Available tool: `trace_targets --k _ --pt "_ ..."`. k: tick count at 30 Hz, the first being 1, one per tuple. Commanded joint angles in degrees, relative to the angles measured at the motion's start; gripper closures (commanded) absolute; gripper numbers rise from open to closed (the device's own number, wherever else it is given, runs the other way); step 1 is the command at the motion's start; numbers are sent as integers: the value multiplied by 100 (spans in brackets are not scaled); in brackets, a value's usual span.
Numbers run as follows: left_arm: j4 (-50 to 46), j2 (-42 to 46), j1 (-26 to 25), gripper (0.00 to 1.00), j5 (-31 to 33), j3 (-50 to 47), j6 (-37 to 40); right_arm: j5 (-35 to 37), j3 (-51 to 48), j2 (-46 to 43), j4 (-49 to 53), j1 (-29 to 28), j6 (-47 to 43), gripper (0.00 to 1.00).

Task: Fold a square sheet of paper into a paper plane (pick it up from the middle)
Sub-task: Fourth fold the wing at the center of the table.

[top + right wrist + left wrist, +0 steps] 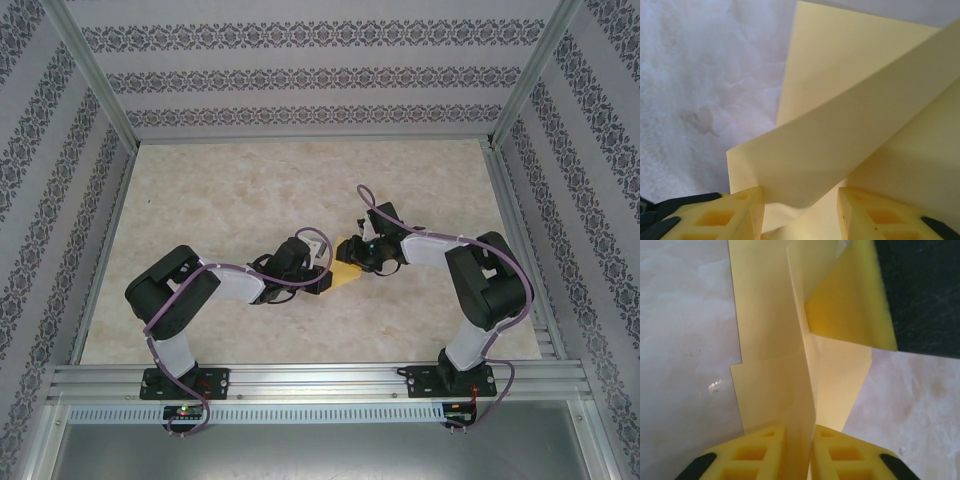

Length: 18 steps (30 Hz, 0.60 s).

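The square sheet of paper [347, 275] is yellow, partly folded, and lies on the table between my two grippers. In the left wrist view the paper [770, 340] has a raised lengthwise fold. This fold stands between the yellow fingers of my left gripper [799, 427], which are slightly apart. My left gripper [325, 278] is at the paper's left end. In the right wrist view a bowed flap of the paper [840, 130] arches between the widely spread fingers of my right gripper [801, 190] and touches the left finger [747, 210]. My right gripper [368, 262] is at the paper's right end.
The beige mottled tabletop [220, 200] spreads all around the paper. Metal frame rails [300, 378] run along the near edge and both sides, with patterned walls behind them. A dark part of the right arm [925, 290] sits close over the paper's far corner.
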<state>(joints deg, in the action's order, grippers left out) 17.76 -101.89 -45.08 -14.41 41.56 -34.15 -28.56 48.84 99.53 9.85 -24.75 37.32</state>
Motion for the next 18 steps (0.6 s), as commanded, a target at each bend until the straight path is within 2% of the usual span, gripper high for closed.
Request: trace_targets --k 1,5,9,18 --pt "-423 260 -38 71 172 124 -45 242 107 134 101 -47 -134 57" --pt "-699 745 -6 59 444 -16 -166 374 173 233 232 -47 -130 55" --pt "-896 1073 8 57 606 -23 -316 485 227 295 407 -56 -196 54" --pt "-473 768 17 75 187 148 -966 754 341 518 886 -124 -380 50"
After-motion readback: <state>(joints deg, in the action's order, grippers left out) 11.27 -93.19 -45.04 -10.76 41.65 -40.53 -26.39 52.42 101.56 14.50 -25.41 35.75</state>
